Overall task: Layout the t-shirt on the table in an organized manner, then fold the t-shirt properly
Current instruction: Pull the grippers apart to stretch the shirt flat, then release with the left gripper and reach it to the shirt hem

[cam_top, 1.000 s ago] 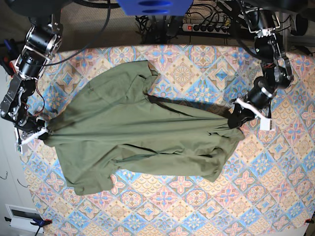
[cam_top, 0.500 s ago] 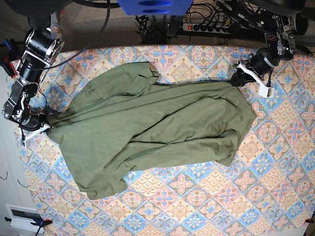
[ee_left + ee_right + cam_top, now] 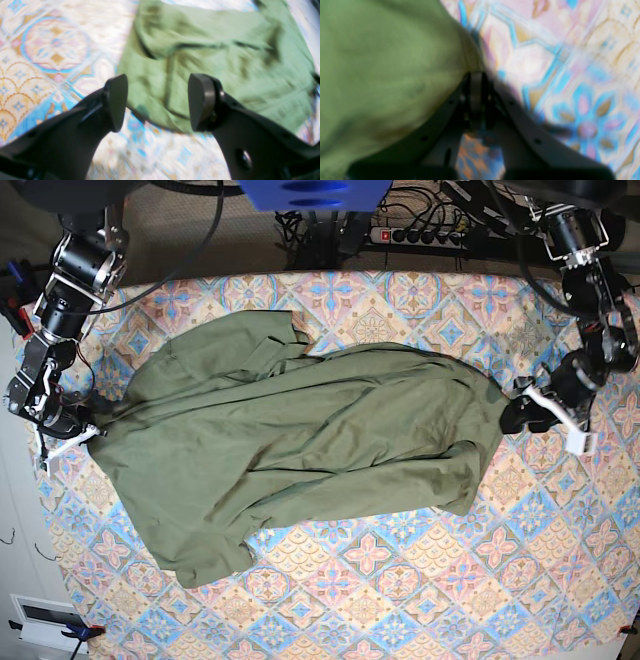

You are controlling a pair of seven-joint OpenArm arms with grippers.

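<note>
One bench [image 3: 560,580] fills my base view, covered in a cloth of pink, blue, cream and orange diamond tiles. Behind its far edge I see a dark floor, a tangle of black cables and a power strip [image 3: 420,235]; a blue shape hangs at the top centre.

One t-shirt [image 3: 300,440], plain olive green, lies on the bench, mostly in the left and middle part of the view. It is spread roughly flat but rumpled, with long creases running across it. Its long axis runs side to side in the base view, tilted a little, with one end drooping toward the near left and the other end reaching right. I cannot tell which end is the collar.

Two arms are in sight. My left gripper [image 3: 157,102] sits at the shirt's right edge in the base view; its jaws stand wide apart with nothing between them, the shirt's edge lying just beyond the tips on the cloth. My right gripper [image 3: 476,100] is at the shirt's left edge, jaws pressed together, pinching the green fabric there. Both wrist views are blurred.
</note>
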